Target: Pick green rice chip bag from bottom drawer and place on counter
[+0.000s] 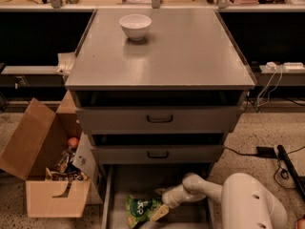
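- Green rice chip bag (142,208) lies on floor of open bottom drawer (139,181), toward front.
- Tool (160,213) low in drawer at bag's right edge, touching or just beside. Spread wide, starting to close.
- Expect bag light, soft, crinkly. Foil likely slippery, chips inside fragile.
- You pinch edge seam or across puffed middle, gently.
- Desk (181,56) above carries white bowl (135,26). You set bag apart from it.

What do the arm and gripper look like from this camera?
The arm is smooth, glossy white: rounded tube-like segments swelling into a big bulbous shell with two small dark dots. No cables show on it. The gripper, down in the bottom drawer beside the green rice chip bag, is tan-yellow at its tip.
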Robot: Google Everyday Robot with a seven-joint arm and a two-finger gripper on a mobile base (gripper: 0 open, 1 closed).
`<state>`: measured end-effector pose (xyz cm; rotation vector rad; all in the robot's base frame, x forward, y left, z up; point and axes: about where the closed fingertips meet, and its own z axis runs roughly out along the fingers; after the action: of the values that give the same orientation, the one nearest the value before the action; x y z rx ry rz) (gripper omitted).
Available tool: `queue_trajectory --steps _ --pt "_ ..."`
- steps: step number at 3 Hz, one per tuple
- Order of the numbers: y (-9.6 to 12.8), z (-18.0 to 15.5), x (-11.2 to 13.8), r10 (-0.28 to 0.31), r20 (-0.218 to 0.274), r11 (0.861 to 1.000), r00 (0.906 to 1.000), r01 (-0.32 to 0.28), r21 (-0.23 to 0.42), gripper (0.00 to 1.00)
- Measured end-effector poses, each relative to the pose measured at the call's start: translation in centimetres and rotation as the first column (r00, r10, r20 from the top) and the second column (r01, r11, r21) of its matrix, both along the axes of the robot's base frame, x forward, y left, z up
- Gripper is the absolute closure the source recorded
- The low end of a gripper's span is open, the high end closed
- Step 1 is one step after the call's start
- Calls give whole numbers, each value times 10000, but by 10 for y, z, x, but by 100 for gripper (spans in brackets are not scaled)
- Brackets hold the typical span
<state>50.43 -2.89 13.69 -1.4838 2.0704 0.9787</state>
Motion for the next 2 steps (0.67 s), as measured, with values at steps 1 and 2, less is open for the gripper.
queue_trajectory --steps 1,2 --pt "2 -13 2 43 -164 10000 9999 -44 -63 34" --pt "3 -13 3 46 -148 10000 9999 -47 -69 57"
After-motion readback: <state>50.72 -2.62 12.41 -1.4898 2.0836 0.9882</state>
